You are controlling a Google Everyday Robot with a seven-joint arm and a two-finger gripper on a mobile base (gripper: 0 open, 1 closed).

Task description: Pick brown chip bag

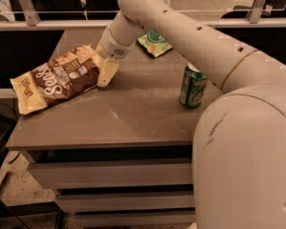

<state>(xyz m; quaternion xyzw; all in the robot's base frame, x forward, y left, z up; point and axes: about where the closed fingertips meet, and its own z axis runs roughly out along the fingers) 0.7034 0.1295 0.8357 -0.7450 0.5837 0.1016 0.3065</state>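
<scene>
camera view: brown chip bag (57, 82) lies flat on the left part of the table (133, 120). gripper (106, 74) is low at the bag's right edge; whether it is open cannot be told. green can (192, 86) stands well apart.

We note big white script across brown chip bag (57, 80) — wording not legible to us. Green can (193, 86) — label likewise unreadable. Gripper (106, 74) low over tabletop, just beside bag's right edge.

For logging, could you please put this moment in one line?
cream gripper at crinkly brown chip bag edge | bag on brown table
</scene>
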